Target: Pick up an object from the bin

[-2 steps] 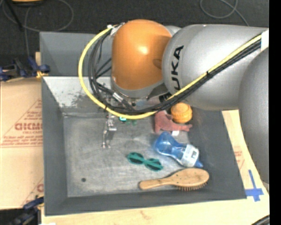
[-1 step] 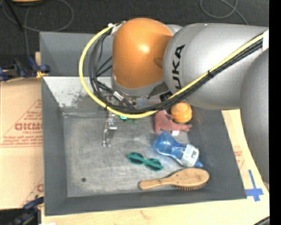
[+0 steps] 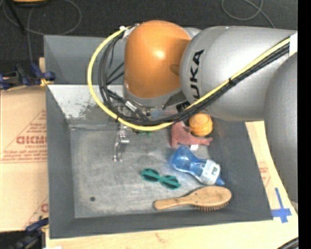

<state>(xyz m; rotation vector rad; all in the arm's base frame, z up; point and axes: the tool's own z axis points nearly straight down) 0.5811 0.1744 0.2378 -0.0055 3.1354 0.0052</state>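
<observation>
The bin (image 3: 88, 185) was grey; spectacles (image 3: 161, 178) green; bottle (image 3: 189, 164) blue with white end; hairbrush (image 3: 197, 198) tan wood; ball (image 3: 200, 124) orange; piece (image 3: 181, 135) beside it dull pink; wrist cover (image 3: 153, 56) orange; cable (image 3: 90, 74) yellow.

silver-grey KUKA arm (image 3: 238, 43) in from right | rounded orange wrist cover (image 3: 153, 58) ringed by yellow cable (image 3: 92, 71) | metal gripper (image 3: 119, 147) pointing down

Pink thing (image 3: 182, 135) and orange ball (image 3: 200, 124) partly under the arm (image 3: 238, 77).
</observation>
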